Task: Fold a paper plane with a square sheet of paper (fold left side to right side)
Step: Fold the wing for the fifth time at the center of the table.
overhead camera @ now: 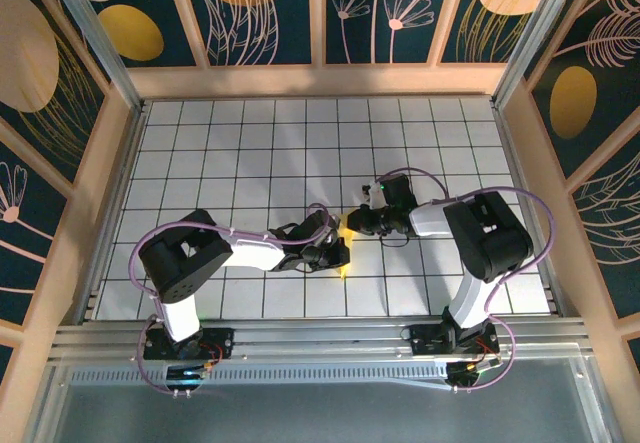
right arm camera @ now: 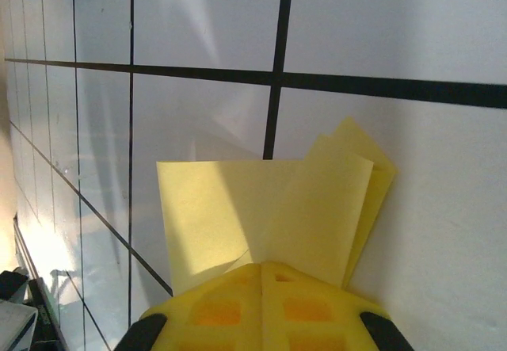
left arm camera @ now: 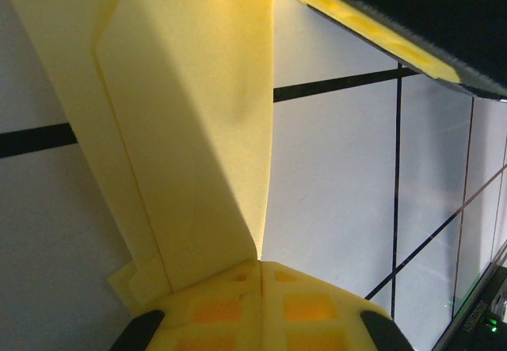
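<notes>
**Both claws pinch the folded paper between them**

The paper is over the middle of the table, a little toward the arm bases. It is already a narrow folded strip with several layers, not a flat square.

The left claw comes to the paper from the left and is closed on its near end. In the left wrist view the strip starts directly at the closed tips of this claw and runs straight ahead of it.

The right claw comes from the right and is closed on the far end. In the right wrist view the layers fan out just in front of its closed tips. Neither claw has any gap between the jaws beyond the paper itself.

So the long axis of the paper goes from one claw to the other, roughly from near to far. I cannot tell if the paper touches the table or hangs just above it.

My judgement: the fold must turn around this long axis. The left claw is at the left side of the paper, so it looks better placed to carry that side over, while the right claw keeps the far end fixed.
</notes>
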Controlling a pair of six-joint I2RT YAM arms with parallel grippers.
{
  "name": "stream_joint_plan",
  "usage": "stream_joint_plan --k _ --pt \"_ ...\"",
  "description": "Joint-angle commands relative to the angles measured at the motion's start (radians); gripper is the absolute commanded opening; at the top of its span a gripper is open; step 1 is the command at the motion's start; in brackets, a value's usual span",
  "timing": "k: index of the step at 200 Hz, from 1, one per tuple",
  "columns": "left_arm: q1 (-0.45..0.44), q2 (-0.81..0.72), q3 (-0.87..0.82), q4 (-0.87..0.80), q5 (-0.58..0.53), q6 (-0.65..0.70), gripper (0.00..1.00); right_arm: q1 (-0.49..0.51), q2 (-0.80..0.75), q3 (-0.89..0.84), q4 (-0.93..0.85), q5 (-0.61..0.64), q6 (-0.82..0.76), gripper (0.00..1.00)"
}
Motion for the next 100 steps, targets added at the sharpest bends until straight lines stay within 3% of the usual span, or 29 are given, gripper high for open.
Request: stream_joint_plan --k 1,100 --pt "0.0 0.061 -0.027 -0.168 -0.063 0.01 0.0 -0.039 0.047 0.041 0.009 0.108 -0.047 0.0" --pt "-0.001 0.055 -0.036 -0.166 -0.064 0.004 0.0 -0.096 0.134 0.182 -0.065 0.129 -0.081 0.0"
